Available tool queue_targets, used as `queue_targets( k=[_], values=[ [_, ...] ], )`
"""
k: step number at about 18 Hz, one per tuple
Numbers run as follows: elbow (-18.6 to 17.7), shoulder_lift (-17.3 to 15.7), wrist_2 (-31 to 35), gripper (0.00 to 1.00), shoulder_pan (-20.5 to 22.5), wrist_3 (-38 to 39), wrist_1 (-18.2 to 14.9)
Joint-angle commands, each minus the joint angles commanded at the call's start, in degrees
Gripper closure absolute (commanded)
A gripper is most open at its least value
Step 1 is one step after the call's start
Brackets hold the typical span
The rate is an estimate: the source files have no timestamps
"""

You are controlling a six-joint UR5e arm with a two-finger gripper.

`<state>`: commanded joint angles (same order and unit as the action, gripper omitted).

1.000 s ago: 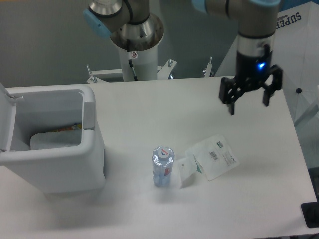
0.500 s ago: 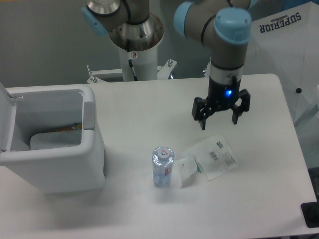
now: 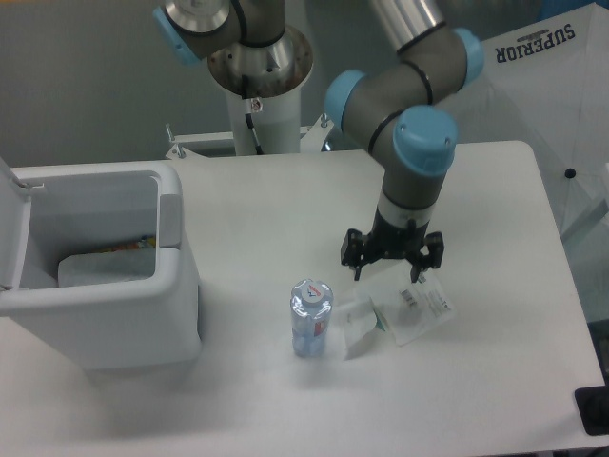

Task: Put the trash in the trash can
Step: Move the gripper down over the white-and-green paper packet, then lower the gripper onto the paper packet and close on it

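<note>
**Gripper with jaws apart above the white pouch**

The gripper point(image 3: 390, 265) hangs from the grey arm point(image 3: 409, 124) near the middle of the white bench point(image 3: 266, 205), pointing down. Its jaws stand wide apart and hold nothing; the two black fingertips point(image 3: 359, 268) appear at the upper edge of the flat white pouch point(image 3: 409, 307), one at its 11 o'clock corner and one toward 1 o'clock. Whether they touch the pouch cannot be told. The pouch lies flat, barcode label up, with a folded flap toward 9 o'clock. Just beside that flap, at 9 o'clock of the pouch, the small water bottle point(image 3: 310, 319) stands upright, white cap on top. The trash can point(image 3: 105, 324) stands well apart at 9 o'clock of the bottle, at the bench's left edge, lid point(image 3: 9, 228) swung open; a pale flat item lies inside.
</note>
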<state>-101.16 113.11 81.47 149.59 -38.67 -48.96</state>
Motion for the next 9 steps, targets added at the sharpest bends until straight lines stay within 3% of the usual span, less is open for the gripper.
queue_targets(
  k=[9],
  values=[
    [1.2,3.9,0.0,0.0,-0.7,0.2,3.2]
  ],
)
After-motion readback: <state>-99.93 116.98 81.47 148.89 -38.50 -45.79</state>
